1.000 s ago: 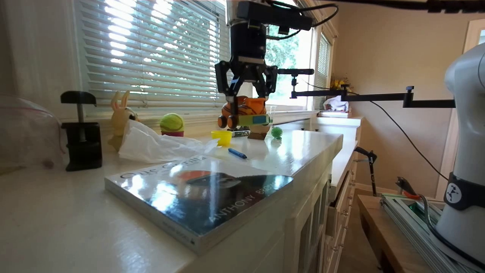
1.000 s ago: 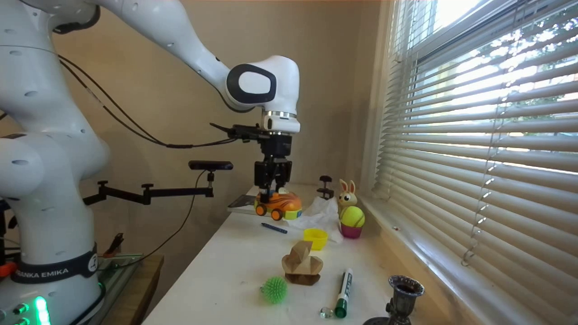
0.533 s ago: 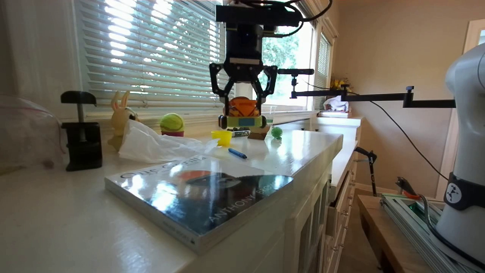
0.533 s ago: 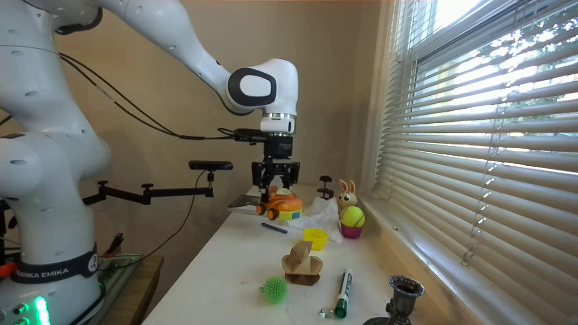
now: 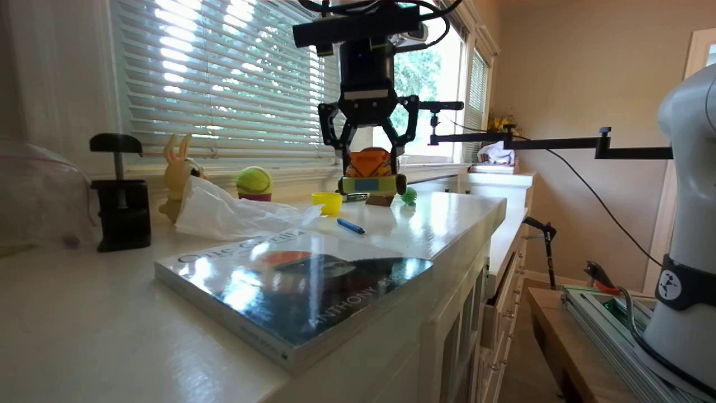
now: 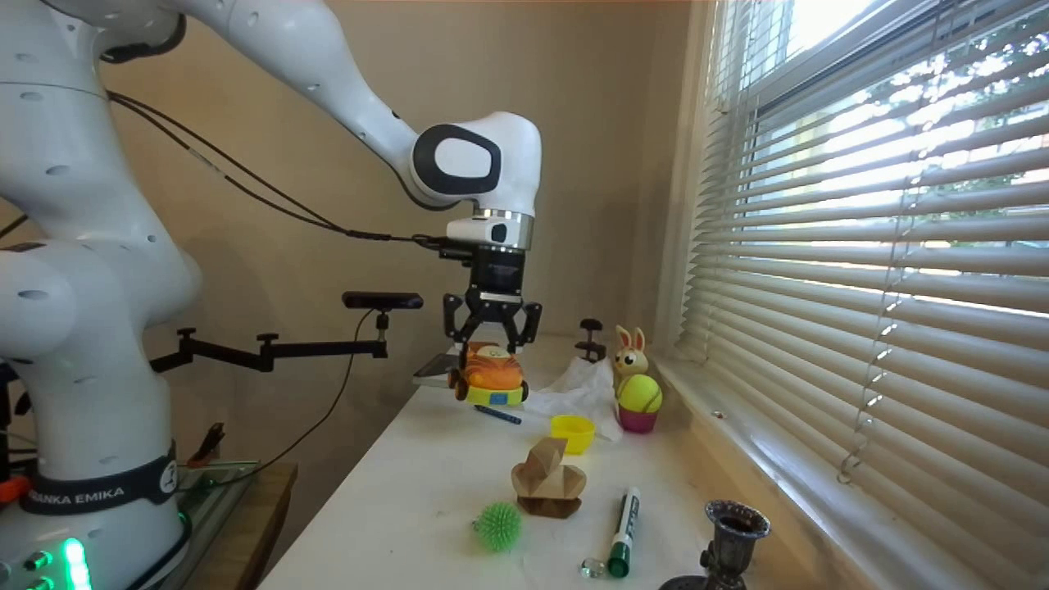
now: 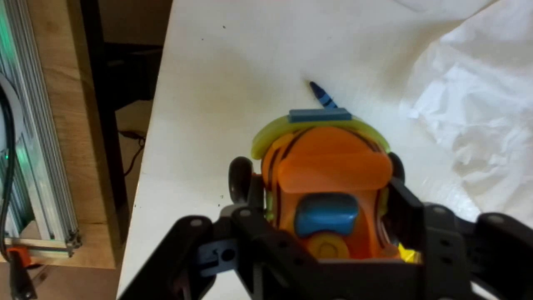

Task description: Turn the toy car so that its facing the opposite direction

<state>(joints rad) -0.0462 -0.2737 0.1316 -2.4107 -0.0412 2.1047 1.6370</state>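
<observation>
The toy car [image 5: 370,162] is orange with dark stripes, a yellow-green base and dark wheels. It also shows in an exterior view [image 6: 494,373] and from above in the wrist view [image 7: 333,171], with a blue part and a yellow knob on top. My gripper [image 5: 370,169] points down, with one finger on each side of the car, shut on it. The gripper shows likewise in an exterior view [image 6: 488,360] and in the wrist view [image 7: 328,189]. The car hangs level above the counter, close to the blue crayon [image 7: 321,95]. One bumper with a blue plate faces each exterior camera.
A book [image 5: 296,280] lies on the white counter. Crumpled white wrapping [image 6: 583,389], a yellow cup [image 6: 574,432], a rabbit figure [image 6: 631,356] and a yellow-green ball [image 6: 640,393] stand toward the window. A brown wooden block [image 6: 549,483] and spiky green ball [image 6: 500,526] are farther along.
My gripper has turned about its upright axis with the car held in it, so the car shows end-on instead of slantwise in both exterior views. It has also shifted slightly sideways.
</observation>
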